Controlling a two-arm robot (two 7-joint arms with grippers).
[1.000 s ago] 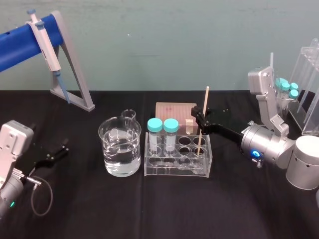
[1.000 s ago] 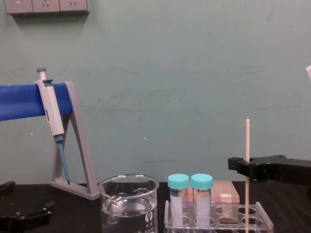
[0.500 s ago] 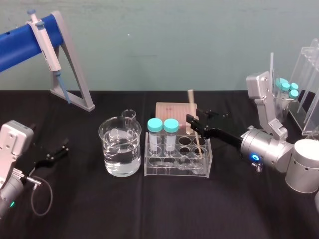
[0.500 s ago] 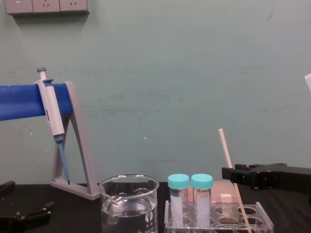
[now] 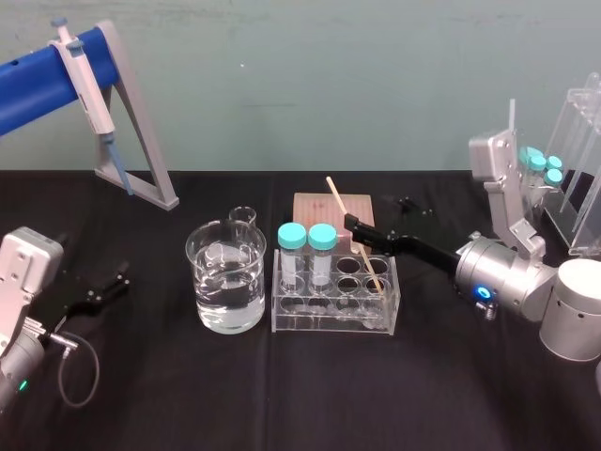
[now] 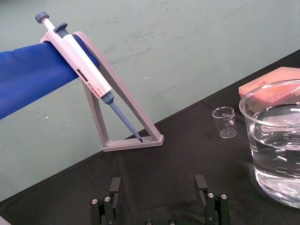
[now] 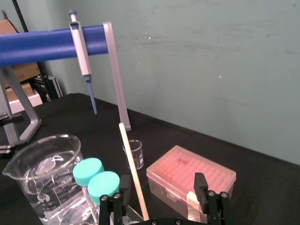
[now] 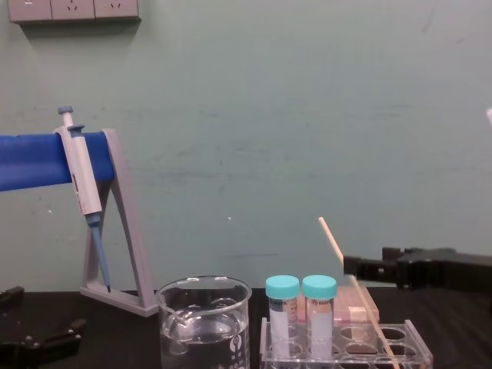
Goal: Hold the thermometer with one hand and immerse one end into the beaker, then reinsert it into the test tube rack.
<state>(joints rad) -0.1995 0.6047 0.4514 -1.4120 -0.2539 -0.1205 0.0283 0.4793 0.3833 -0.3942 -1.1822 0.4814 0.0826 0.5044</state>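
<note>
1. Black cloth covers the table [image 5: 282,404] under a pale green wall. The left gripper [image 6: 158,187] is parked low at the robot's left, well apart from the beaker [image 5: 225,282], with its fingers spread and nothing between them
2. The thermometer [image 5: 340,201] stands with its foot in a hole at the right end of the test tube rack [image 5: 333,318], not in the beaker
3. The right gripper [image 7: 163,180] reaches in from the robot's right at about the rod's mid-height, over the back of the rack. Its fingers are released and wide apart. The rod passes between them, just beside one finger [image 7: 125,185], and I cannot tell whether they touch
4. As I judge it, the step in hand is at the rack, with nothing gripped. A seated rod and open jaws fit a release after reinsertion, not the instant ahead of a pick-up
5. The next move hinges on that near finger. A retreat must go straight back without brushing the leaning rod
6. The long axis is a steep diagonal, not upright. In the chest view the thermometer [image 8: 334,246] rises from the rack toward the robot's left, and its free end points up above the teal-capped tubes [image 5: 307,237], on the beaker's side
</note>
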